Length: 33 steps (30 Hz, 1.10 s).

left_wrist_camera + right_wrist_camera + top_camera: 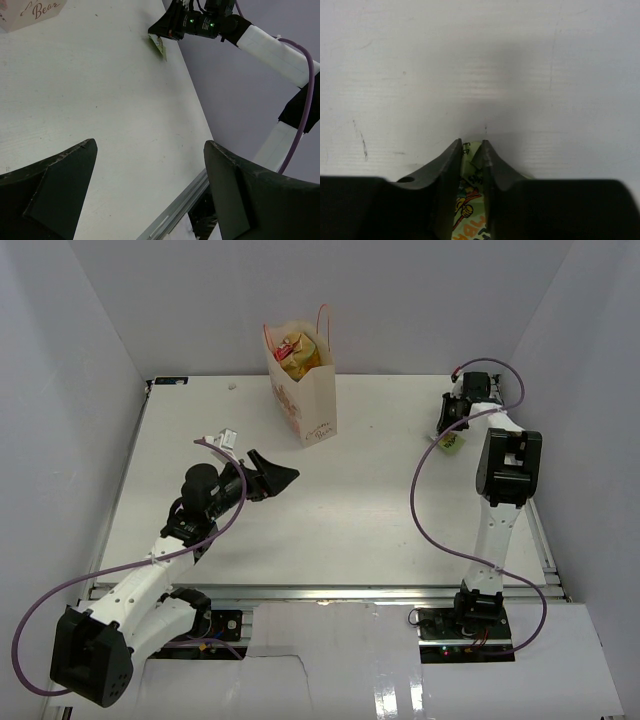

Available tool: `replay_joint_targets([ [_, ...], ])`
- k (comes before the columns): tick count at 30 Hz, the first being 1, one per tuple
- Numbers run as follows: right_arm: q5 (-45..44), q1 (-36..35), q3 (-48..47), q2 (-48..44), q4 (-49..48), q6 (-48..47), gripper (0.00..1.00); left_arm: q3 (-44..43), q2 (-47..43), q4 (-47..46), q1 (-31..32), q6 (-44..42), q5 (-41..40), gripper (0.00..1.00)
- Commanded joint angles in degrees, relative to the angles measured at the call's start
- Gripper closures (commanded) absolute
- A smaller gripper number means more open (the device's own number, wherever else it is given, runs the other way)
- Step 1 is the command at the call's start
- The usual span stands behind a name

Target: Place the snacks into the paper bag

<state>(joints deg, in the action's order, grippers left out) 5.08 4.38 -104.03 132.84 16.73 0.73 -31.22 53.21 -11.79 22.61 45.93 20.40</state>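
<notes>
The cream paper bag (305, 390) stands upright at the back centre of the table, red handles up, with the tan-yellow chip bag (297, 355) and other wrappers showing at its mouth. My right gripper (447, 435) at the far right is shut on a light green candy packet (453, 441), just above the table. In the right wrist view the packet (471, 200) is pinched between the fingers (447, 170). My left gripper (275, 478) is open and empty, left of centre, in front of the bag. The left wrist view shows the packet (159, 46) hanging from the right gripper.
The table's right edge (540, 530) runs close beside the right arm. A purple cable (425, 520) loops from the right arm over the table. Grey walls enclose the back and both sides. An aluminium rail (330, 592) borders the near edge.
</notes>
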Motion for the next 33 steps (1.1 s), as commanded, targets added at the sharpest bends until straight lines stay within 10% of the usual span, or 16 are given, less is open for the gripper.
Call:
replay_joint_targets([
  [1,4.31,0.8,2.78,-3.89,2.52,1.38,0.77,0.2,-1.0,-2.18,-0.02,0.74,1.3,0.02],
  [6,11.95,2.56,3.3,-5.92,2.52,1.29,0.92,0.64,-0.74,-3.41,-0.02,1.88,2.53,0.02],
  [18,36.48,0.99,20.69,-21.73,-0.28,2.0,0.92,-2.7,17.52,-16.23,7.97,8.03,6.49,0.02],
  [33,25.78,-21.42,38.46,-40.64,-7.41,0.31,0.92,-14.48,45.75,-41.63,12.28,27.18,14.31,0.03],
])
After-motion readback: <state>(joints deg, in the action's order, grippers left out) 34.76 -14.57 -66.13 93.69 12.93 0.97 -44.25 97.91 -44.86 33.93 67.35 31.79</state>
